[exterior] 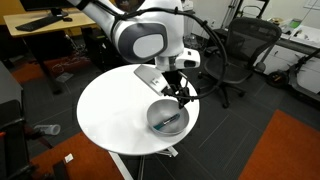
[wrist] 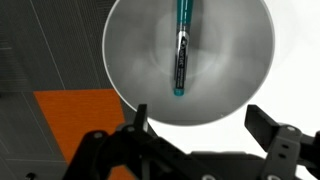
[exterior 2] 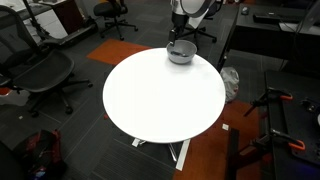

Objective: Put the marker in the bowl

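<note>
The marker [wrist: 181, 55] lies inside the bowl [wrist: 130, 70]. In the wrist view it rests flat on the metal bottom, running from the far rim toward the middle, with its teal parts showing against the grey. Nothing is touching it.

The gripper [wrist: 200, 118] hangs just above the near edge of the bowl. Its jaws are spread wide with nothing between them, and the two dark fingers [wrist: 140, 120] stand well apart on either side.

In an exterior view the arm [exterior: 140, 40] reaches down over the round white table [exterior: 110, 110], and the gripper [exterior: 183, 97] sits just over the bowl [exterior: 168, 118]. A thin dark line inside the bowl there looks like the marker [exterior: 170, 121], though it is small.

In an exterior view the bowl [exterior 2: 181, 53] stands near the far edge of the table [exterior 2: 160, 100], close under the arm. I cannot make out the marker from there.

Office chairs [exterior 2: 40, 70] stand around the table, and an orange patch of carpet [exterior: 290, 150] lies beside it on the grey floor.
</note>
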Tool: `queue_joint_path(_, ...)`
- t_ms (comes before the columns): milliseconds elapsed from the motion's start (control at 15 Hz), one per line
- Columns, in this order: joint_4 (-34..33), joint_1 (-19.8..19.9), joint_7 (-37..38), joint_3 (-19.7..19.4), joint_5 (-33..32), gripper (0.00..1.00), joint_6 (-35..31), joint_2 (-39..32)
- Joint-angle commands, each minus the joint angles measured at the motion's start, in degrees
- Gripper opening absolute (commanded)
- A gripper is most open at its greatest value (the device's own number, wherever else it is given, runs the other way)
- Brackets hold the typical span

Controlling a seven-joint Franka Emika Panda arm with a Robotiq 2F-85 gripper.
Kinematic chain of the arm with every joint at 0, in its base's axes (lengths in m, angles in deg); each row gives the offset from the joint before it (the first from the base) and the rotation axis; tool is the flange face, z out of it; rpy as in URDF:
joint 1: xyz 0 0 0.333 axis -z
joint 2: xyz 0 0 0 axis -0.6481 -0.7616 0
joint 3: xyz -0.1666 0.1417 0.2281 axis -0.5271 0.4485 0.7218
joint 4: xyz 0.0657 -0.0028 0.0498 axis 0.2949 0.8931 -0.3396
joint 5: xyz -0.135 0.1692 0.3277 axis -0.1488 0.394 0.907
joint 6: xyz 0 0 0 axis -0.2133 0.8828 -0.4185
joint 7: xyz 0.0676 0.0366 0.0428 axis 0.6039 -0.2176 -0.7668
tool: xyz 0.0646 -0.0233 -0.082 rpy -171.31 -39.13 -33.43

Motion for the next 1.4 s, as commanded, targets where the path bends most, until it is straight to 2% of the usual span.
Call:
queue_joint_path(0, 7.1, -3.0, 2.1, -2.1, -2.7, 1.0, -2.8, 6.5)
queue_joint_path(400, 18.4, -6.1, 2.1, -1.6, -4.5, 1.0, -2.5, 17.0)
queue_joint_path(800, 28.1, -9.7, 8.4, -2.2, -9.8, 1.0, -1.8, 26.2)
queue_joint_path(1067, 32.5, -11.4, 13.8, -1.5, -13.7, 1.0, -1.1, 30.0)
queue_joint_path(1133, 28.7, -10.0, 10.6, -1.0, -11.4, 1.0, -1.1, 26.3)
queue_joint_path(1333, 30.8, -10.7, 12.3, -0.8, -12.4, 1.0, -1.1, 28.0)
